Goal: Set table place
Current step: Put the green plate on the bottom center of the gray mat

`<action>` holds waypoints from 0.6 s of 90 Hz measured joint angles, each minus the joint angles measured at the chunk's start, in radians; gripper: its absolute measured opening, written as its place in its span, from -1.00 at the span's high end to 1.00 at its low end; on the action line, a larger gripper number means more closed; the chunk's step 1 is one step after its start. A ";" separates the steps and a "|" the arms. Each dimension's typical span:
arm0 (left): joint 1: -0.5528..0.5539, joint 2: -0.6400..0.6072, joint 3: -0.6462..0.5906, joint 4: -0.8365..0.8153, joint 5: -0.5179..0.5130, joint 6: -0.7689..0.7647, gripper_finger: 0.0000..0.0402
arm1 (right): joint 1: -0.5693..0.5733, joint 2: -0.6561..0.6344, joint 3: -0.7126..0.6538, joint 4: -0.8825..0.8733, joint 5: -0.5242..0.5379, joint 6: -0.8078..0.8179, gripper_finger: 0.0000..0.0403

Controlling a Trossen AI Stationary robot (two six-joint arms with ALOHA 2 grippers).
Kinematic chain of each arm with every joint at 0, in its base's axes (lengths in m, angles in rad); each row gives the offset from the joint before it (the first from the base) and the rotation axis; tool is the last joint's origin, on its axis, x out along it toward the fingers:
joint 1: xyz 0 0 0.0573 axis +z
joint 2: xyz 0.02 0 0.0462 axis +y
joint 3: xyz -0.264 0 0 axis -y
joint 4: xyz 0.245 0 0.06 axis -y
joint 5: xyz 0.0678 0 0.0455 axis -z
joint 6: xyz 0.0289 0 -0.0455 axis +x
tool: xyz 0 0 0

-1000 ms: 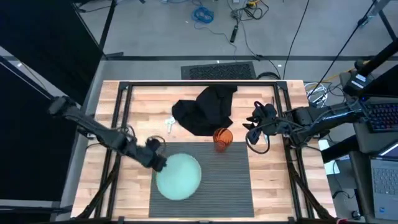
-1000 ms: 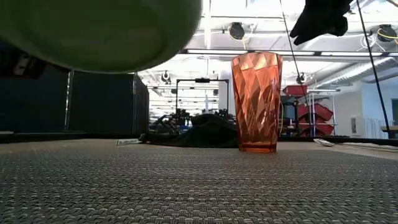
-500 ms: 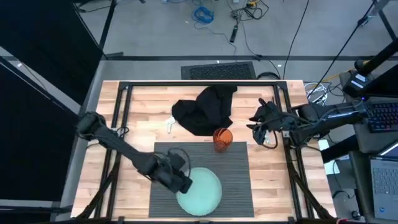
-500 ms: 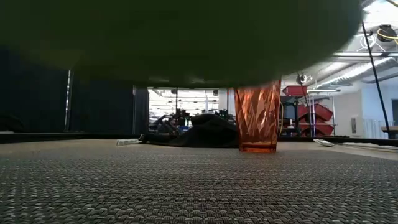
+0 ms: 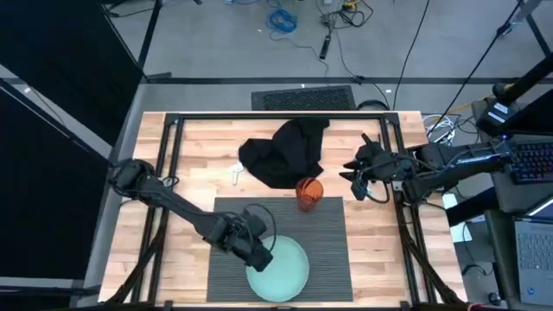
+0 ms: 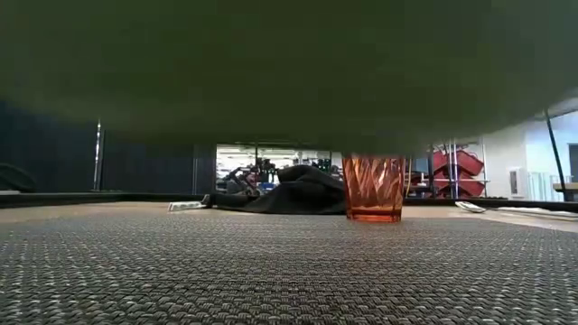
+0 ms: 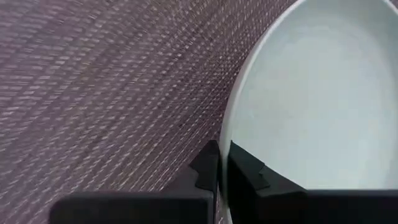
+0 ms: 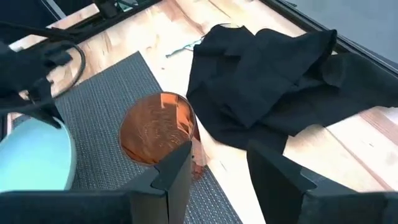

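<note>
Ribbed placemat [image 5: 324,246] under pale green plate [image 5: 281,269], rim pinched by left hand [image 5: 259,252].

I read this as a robotics lab, cables [image 5: 282,19] strewn on grey floor at frame top, laptop [image 5: 537,246] at right edge, red bins [image 6: 459,170] in background.

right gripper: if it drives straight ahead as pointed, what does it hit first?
Probably the orange cup. The open right gripper points at it, cup just ahead between the fingers. The black napkin lies beside that line and farther off. Depth is hard to judge.
</note>
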State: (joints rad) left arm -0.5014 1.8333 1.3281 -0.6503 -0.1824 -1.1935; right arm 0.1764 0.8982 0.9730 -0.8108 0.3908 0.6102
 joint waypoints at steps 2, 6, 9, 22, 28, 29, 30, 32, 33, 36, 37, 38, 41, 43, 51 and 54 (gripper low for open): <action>0.000 0.008 0.000 0.006 0.005 0.005 1.00 | 0.000 0.000 0.000 0.000 0.000 -0.001 0.30; 0.006 0.021 0.000 0.010 0.020 0.012 1.00 | 0.000 -0.001 0.000 0.000 0.000 -0.001 0.30; 0.008 0.029 0.000 0.013 0.029 0.024 1.00 | 0.000 -0.001 0.000 -0.001 -0.001 -0.003 0.30; 0.009 0.045 -0.001 0.008 0.032 0.072 1.00 | 0.000 -0.001 0.000 0.000 -0.032 0.022 0.30; 0.015 0.045 -0.002 0.009 0.025 0.118 1.00 | 0.004 0.000 0.000 0.000 -0.033 0.054 0.30; 0.017 0.045 -0.004 0.010 0.025 0.127 1.00 | 0.005 0.000 0.000 0.000 -0.033 0.059 0.30; 0.019 0.045 -0.006 0.011 0.025 0.133 1.00 | 0.006 0.000 0.000 0.000 -0.033 0.065 0.30; 0.022 0.045 -0.011 0.012 0.025 0.142 1.00 | 0.008 0.000 0.000 0.001 -0.033 0.076 0.30; 0.024 0.045 -0.014 0.012 0.025 0.147 1.00 | 0.009 0.000 0.000 0.002 -0.032 0.082 0.30; 0.030 0.045 -0.023 0.009 0.025 0.159 1.00 | 0.013 0.000 0.000 0.007 -0.032 0.098 0.30; 0.033 0.045 -0.025 0.008 0.025 0.162 1.00 | 0.014 0.000 0.000 0.010 -0.032 0.103 0.30; 0.034 0.045 -0.027 0.008 0.024 0.167 1.00 | 0.016 0.000 0.000 0.014 -0.032 0.108 0.30; 0.039 0.045 -0.030 0.007 0.023 0.185 1.00 | 0.022 0.000 0.000 0.027 -0.032 0.118 0.30; 0.041 0.045 -0.031 0.008 0.020 0.198 1.00 | 0.025 0.000 0.000 0.037 -0.031 0.123 0.30; 0.051 0.043 -0.038 0.022 0.007 0.235 1.00 | 0.036 0.000 0.000 0.059 -0.031 0.129 0.30; 0.055 0.043 -0.043 0.032 0.008 0.239 1.00 | 0.039 0.000 0.000 0.065 -0.031 0.133 0.30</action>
State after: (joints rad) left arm -0.4462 1.8767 1.2855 -0.6181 -0.1749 -0.9542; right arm 0.2155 0.8978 0.9730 -0.7456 0.3595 0.7432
